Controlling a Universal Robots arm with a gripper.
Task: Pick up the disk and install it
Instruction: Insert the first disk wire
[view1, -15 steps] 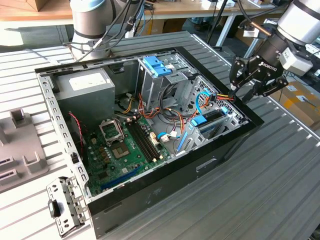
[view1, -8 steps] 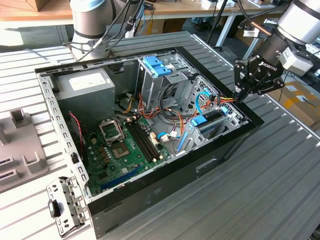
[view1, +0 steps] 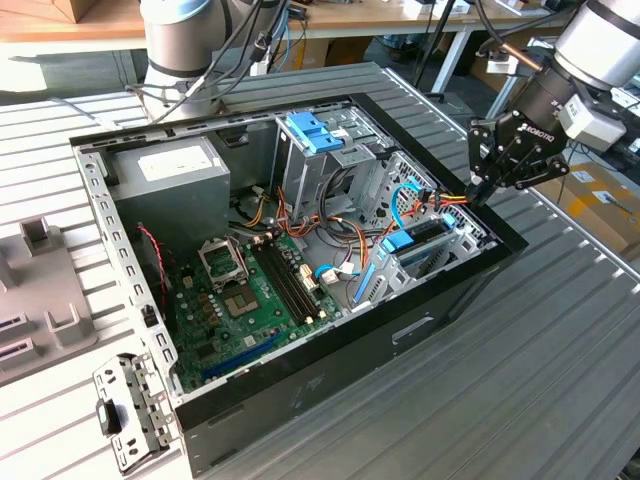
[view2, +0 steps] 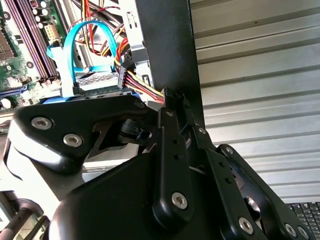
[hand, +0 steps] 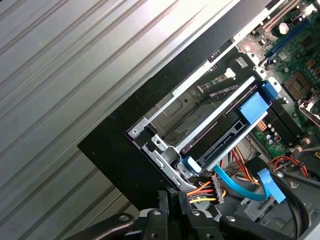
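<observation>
The disk (view1: 418, 238), dark with bright blue rails and an end tab, lies slightly tilted in the drive bay at the case corner on the exterior view's right. In the first wrist view the disk (hand: 227, 135) rests between the bay's metal walls, its blue tab toward the motherboard. My gripper (view1: 479, 193) hovers at the case's edge just beyond the disk's cable end, fingers closed with something between them. The gripper (hand: 172, 196) tips sit beside the red, yellow and orange power wires (hand: 202, 189). In the second wrist view the gripper (view2: 172, 96) points at the black case wall.
The open black computer case (view1: 330, 350) lies on a slatted metal table (view1: 560, 350). Inside are a grey power supply (view1: 165, 172), a pale blue bracket (view1: 314, 130), the green motherboard (view1: 255, 295) and a blue data cable (view2: 70, 45). A loose metal bracket (view1: 125, 410) lies outside.
</observation>
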